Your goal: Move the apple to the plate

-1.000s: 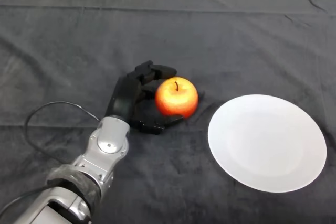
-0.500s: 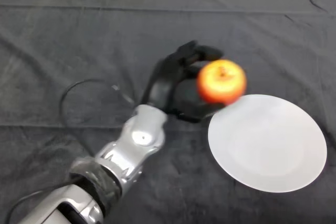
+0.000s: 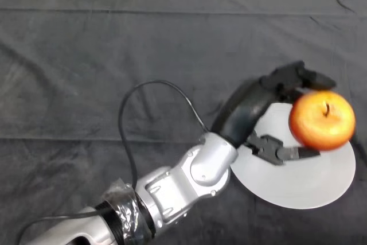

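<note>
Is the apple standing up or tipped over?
Upright: the apple shows its stem on top, held in the hand over the plate.

head camera, looking down, table

Soft, even light falls from overhead. The dark desk cloth soaks it up, and its creases show only as faint lines. The white plate is the brightest area, without harsh glare. The apple has a gentle sheen on top, the silver arm mild highlights. Shadows are weak.
</note>
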### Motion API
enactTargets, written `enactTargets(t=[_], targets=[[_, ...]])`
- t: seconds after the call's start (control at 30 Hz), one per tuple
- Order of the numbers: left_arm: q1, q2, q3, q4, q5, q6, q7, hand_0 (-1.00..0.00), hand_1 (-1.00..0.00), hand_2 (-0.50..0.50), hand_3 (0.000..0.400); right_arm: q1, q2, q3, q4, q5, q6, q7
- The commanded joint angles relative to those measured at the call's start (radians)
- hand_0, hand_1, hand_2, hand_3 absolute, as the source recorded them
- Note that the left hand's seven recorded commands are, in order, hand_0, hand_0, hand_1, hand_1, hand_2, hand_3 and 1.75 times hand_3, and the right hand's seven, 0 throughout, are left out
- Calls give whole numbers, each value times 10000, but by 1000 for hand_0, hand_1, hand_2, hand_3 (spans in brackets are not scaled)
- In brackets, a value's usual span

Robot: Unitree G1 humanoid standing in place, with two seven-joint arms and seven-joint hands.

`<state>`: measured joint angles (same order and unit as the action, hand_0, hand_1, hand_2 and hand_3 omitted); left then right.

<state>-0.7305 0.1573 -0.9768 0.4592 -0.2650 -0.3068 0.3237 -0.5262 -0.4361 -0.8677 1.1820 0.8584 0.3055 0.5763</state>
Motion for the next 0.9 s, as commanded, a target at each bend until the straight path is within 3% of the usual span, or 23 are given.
enactTargets(t=[0.03,0.43,0.87,0.9], targets=[[-371,79,-346,506,-231,-326,-184,-1000,-1000,0,400,-34,-167,-156,66,104,-67,-46],[-756,-317,-910,2615,-1292,-1000,-848,-1000,-1000,0,400,-43,-180,-162,95,108,-65,-34],[-1121,-548,-1731,3502,-2465,-782,-1022,-1000,-1000,0,400,-58,-200,-172,144,112,-66,-11],[-1155,-560,-1786,3541,-2530,-762,-1015,-949,-1000,25,400,-60,-201,-173,148,112,-66,-9]])
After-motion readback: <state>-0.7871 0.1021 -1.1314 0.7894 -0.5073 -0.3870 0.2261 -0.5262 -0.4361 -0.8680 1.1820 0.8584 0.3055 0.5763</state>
